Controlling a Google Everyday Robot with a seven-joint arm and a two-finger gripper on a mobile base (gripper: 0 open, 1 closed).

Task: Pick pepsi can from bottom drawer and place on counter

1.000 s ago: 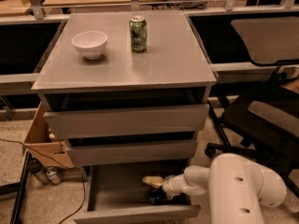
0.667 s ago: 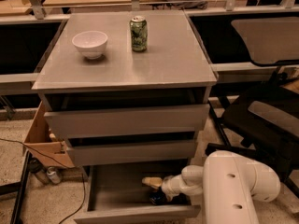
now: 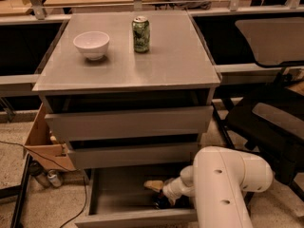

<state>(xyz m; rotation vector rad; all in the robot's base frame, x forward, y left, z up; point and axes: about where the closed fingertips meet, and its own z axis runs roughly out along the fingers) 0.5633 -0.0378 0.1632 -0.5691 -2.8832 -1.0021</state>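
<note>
The bottom drawer [image 3: 137,218] is pulled open at the foot of the grey cabinet. My gripper [image 3: 158,192] reaches into it from the right, low over the drawer floor near the right side. A small dark object, which looks like the pepsi can [image 3: 161,203], sits right under and against the gripper. It is mostly hidden by the gripper and shadow, and I cannot see its markings. My white arm [image 3: 228,184] covers the drawer's right end. The counter [image 3: 166,65] is the flat grey cabinet top above.
A green can [image 3: 141,34] and a white bowl [image 3: 91,44] stand on the counter. Two taller-fronted drawers [image 3: 128,122] above are slightly ajar. A cardboard box [image 3: 42,141] and bottles [image 3: 47,177] sit on the floor at left. A black chair [image 3: 270,122] stands at right.
My white arm has shifted left and covers more of the drawer's right side. The gripper stays at about the same spot in the drawer.
</note>
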